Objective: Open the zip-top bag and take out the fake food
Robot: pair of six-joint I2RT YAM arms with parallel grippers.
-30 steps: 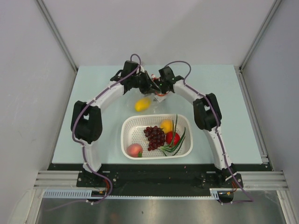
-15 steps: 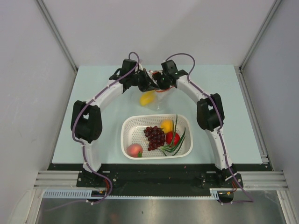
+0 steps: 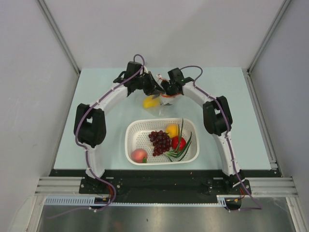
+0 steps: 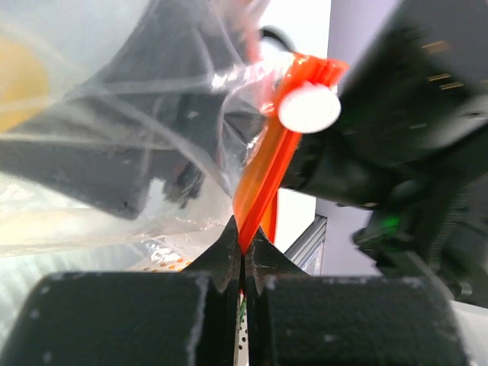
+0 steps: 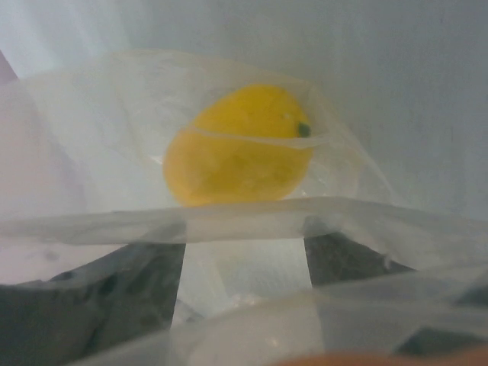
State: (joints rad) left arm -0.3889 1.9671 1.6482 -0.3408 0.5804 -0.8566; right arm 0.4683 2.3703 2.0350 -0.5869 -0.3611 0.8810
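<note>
The left end effector (image 4: 242,248) was clenched on the red-orange zip strip (image 4: 267,164) of the clear bag (image 5: 91,137), held over the desk (image 3: 96,96) just beyond the far rim of the white basket (image 3: 128,140). A yellow fruit (image 5: 238,145) sat inside the bag. Whether the right end effector (image 3: 167,90) gripped anything could not be told.
</note>
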